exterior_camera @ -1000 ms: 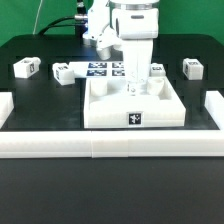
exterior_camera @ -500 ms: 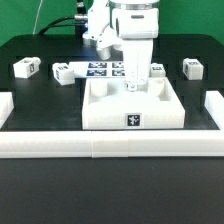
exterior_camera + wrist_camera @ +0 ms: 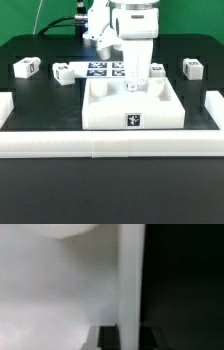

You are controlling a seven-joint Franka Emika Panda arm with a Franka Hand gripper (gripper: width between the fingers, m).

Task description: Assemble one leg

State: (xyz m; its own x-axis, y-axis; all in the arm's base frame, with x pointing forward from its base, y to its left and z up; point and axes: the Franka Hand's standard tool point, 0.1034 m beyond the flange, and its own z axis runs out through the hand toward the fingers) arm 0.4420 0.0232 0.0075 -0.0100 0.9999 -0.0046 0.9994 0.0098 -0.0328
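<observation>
Our gripper point(image 3: 133, 86) is down on the big flat white square panel point(image 3: 110, 100) mid-frame, and its jaws grip it. A small white tagged plastic leg point(image 3: 25, 67) lies loose upper left; we reckon none attached yet.

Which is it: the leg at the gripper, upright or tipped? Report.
Neither: there is no leg in the gripper, only the white panel.

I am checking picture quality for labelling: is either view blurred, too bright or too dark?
Exterior view: sharp and evenly lit; the white panel is bright, with faint edges, and the tag on the far-left leg is visible. Wrist view: strongly out of focus, showing only a white area beside a black one.
</observation>
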